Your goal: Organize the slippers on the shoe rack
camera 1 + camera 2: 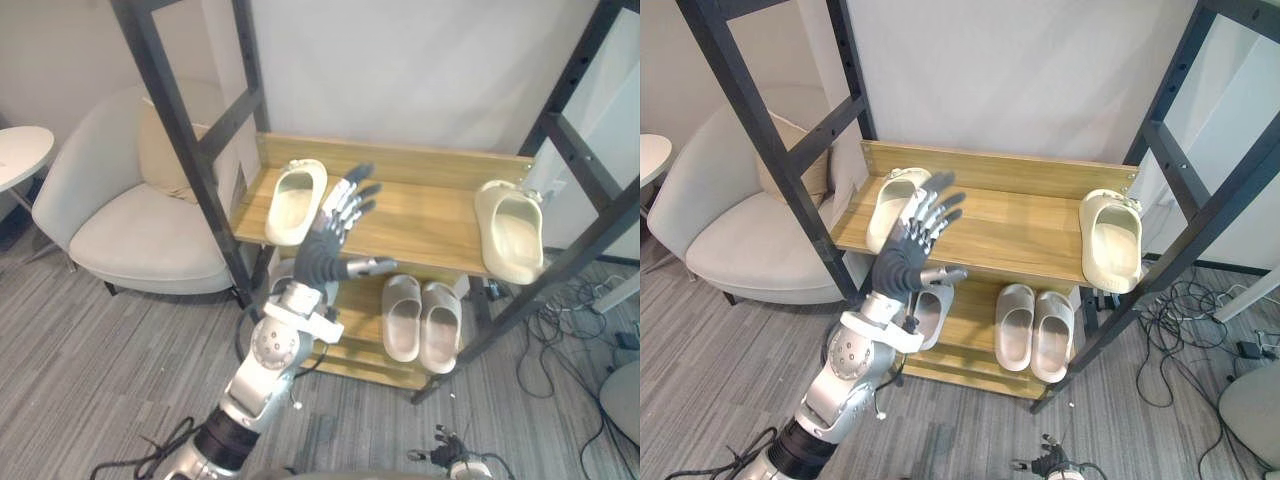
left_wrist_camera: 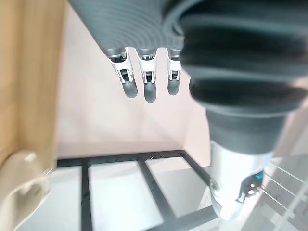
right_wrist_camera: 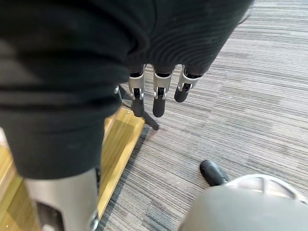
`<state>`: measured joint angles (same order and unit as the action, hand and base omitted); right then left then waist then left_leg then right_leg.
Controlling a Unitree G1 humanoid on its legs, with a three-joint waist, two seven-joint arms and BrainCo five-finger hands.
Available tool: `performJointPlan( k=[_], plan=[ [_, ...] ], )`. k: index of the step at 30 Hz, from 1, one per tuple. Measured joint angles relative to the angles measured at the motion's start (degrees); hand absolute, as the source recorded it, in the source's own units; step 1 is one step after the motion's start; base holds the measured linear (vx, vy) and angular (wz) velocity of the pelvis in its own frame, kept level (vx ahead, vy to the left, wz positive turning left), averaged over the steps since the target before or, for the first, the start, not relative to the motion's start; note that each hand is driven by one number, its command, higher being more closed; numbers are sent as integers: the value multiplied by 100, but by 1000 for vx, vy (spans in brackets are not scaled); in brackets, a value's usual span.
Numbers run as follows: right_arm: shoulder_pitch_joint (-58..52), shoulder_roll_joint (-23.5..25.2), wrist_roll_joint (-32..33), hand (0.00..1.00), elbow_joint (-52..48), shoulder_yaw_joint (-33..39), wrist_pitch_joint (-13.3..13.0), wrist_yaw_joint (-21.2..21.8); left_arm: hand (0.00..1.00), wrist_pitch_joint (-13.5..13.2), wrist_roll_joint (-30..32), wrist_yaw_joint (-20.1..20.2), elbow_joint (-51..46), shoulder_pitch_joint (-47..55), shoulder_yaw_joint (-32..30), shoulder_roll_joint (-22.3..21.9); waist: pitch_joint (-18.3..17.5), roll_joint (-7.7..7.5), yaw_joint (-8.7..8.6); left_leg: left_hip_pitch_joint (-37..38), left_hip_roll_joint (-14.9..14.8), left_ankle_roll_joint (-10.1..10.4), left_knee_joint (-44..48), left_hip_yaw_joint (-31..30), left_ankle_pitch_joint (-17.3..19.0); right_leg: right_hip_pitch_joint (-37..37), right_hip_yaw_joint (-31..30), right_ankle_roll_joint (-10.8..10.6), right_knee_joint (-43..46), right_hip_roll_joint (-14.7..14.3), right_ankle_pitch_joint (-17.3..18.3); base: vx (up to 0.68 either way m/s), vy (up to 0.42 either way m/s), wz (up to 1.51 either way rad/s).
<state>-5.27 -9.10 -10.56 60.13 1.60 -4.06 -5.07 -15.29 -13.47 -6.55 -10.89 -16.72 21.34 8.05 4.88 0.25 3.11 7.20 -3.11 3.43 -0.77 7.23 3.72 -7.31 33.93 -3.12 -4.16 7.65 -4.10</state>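
Note:
The wooden shoe rack's upper shelf [image 1: 410,222] carries one cream slipper [image 1: 295,200] at its left end and another cream slipper [image 1: 512,232] at its right end, overhanging the front edge. A pale pair [image 1: 420,318] lies on the lower shelf [image 1: 965,352], and a further slipper [image 1: 930,312] sits to its left, partly behind my arm. My left hand [image 1: 322,250] is raised in front of the upper shelf, open with fingers spread, just right of the left slipper and holding nothing. My right hand [image 1: 1050,465] hangs low near the floor, its fingers [image 3: 156,101] relaxed and empty.
Dark metal uprights [image 1: 190,150] frame the rack on both sides. A light armchair [image 1: 140,220] stands to the left, with a round white table [image 1: 20,150] beyond it. Loose cables [image 1: 565,330] lie on the grey carpet to the right.

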Motion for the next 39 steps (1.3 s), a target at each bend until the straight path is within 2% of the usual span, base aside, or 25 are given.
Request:
performJointPlan(
  k=[4,7,8,10,11,12,18,24,29,39],
  plan=[
    [-36,-5,0,0,-10,50,16,55,0,6,5,-216,534,-463,-651,164,-12,-26,-38,-54,-10,3,-3,136,9,142,-156,19,1,-6,-15,-34,4,-19],
    [-51,-18,3,0,-21,61,33,77,0,55,63,-337,949,-859,-1052,508,-34,-56,-85,-196,-15,10,3,201,10,356,-246,76,-6,-27,-74,1,-4,-19],
    [-43,-39,45,0,-62,129,57,128,0,97,121,-353,1259,-1100,-1260,756,-31,-59,-89,-260,-18,3,7,295,-3,466,-324,87,-21,-37,-116,7,-6,-22],
    [-35,-41,57,0,-75,288,57,169,0,135,181,-358,1470,-1266,-1351,949,-34,-54,-103,-317,-15,3,19,322,-3,537,-353,91,-24,-39,-145,1,-5,-15],
    [-25,-68,59,0,-75,422,61,183,0,222,235,-353,1799,-1564,-1414,1232,-21,-59,-120,-359,-6,2,17,336,-3,586,-374,100,-41,-46,-162,8,-5,-9],
    [-25,-72,61,0,-76,448,61,189,0,226,242,-354,1860,-1613,-1429,1289,-22,-60,-120,-367,-3,1,17,341,-3,602,-386,101,-41,-46,-164,5,-2,-11],
    [173,-200,183,0,-101,541,63,288,0,330,343,-328,2593,-2108,-1663,2327,24,-44,-146,-507,65,-3,28,457,-1,819,-568,123,-92,-40,-255,-11,4,-15],
    [329,-133,249,0,-328,559,59,337,0,473,450,-312,3297,-2321,-1741,2921,205,52,-166,-643,66,-12,34,464,7,988,-627,129,-132,-42,-294,-51,-15,-4],
    [286,-59,161,0,-322,679,67,254,0,500,625,-200,3363,-2321,-1680,3140,294,188,-167,-716,45,-10,59,473,7,1058,-643,140,-128,-62,-303,-17,-15,-2],
    [294,18,153,0,-325,678,67,169,0,687,1479,8,3648,-2460,-1433,3344,356,302,-199,-847,32,-3,83,448,-9,1165,-635,166,-135,-70,-321,-42,-22,0]
  ],
)
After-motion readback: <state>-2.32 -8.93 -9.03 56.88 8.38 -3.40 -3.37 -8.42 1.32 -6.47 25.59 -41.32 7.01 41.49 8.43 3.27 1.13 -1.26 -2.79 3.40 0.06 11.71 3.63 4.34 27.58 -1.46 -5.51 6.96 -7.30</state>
